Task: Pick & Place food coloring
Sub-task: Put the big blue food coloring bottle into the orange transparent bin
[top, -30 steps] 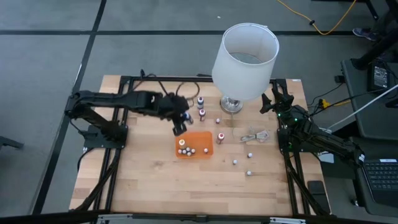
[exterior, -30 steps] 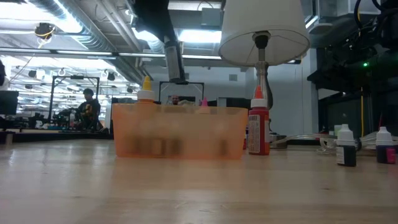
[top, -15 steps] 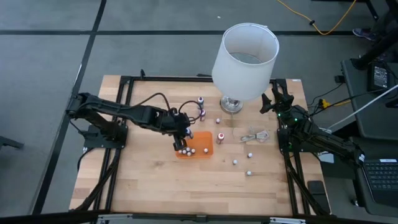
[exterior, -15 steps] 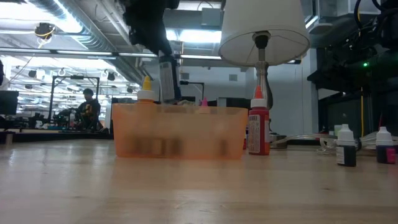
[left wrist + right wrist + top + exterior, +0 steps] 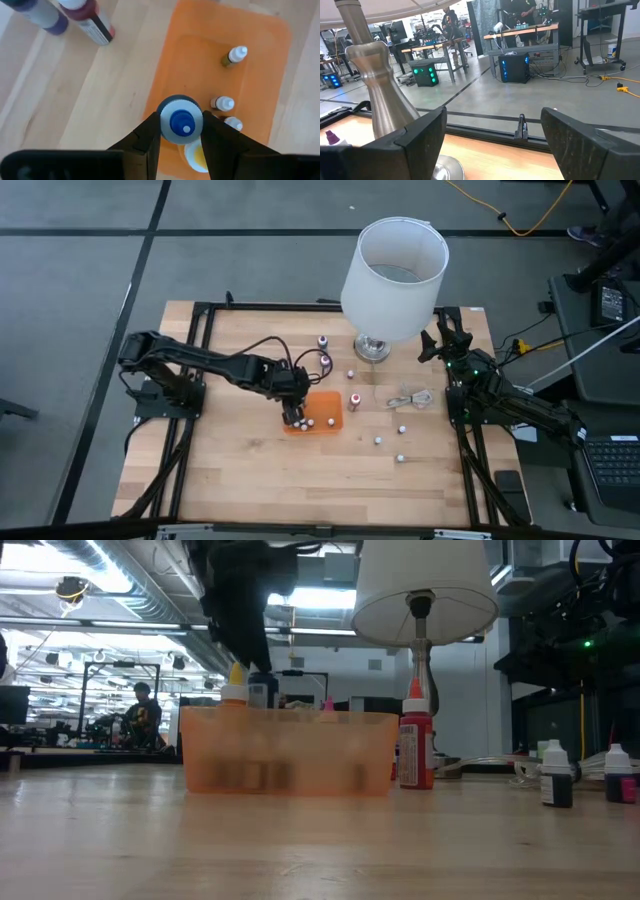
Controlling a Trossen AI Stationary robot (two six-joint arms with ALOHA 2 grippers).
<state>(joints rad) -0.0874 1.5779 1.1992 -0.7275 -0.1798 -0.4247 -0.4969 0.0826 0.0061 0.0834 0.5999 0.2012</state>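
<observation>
Fingers of the left gripper [image 5: 181,137] are pinched on a blue-capped bottle [image 5: 180,121], held upright over the left end of the orange tray [image 5: 327,402]; in the low view the same bottle [image 5: 262,692] is seen at the tray's rim [image 5: 300,716], beside a yellow-tipped bottle [image 5: 234,686] already standing inside. In the left wrist view three more pale-capped bottles are seen in the tray: one [image 5: 234,55] toward its far part and two [image 5: 222,103] [image 5: 232,123] close together just beside the held bottle, with a yellow cap [image 5: 194,156] partly hidden under it. Outside the tray, a purple bottle [image 5: 44,15] and a red bottle [image 5: 90,22] are seen on the wooden counter [image 5: 240,470], touching or nearly so. More food coloring is scattered on the counter: two bottles [image 5: 323,341] [image 5: 325,361] at the far side near the lamp base [image 5: 372,348], one red bottle [image 5: 354,401] upright just right of the tray, and small ones [image 5: 379,441] [image 5: 400,457] nearer and to the right. A coiled white cable [image 5: 408,398] lies right of the red bottle. The right gripper [image 5: 492,135] is parked at the far right of the counter beside the lamp, its fingers spread wide apart and holding nothing. A person [image 5: 141,712] is seen far off in the room behind the counter.
</observation>
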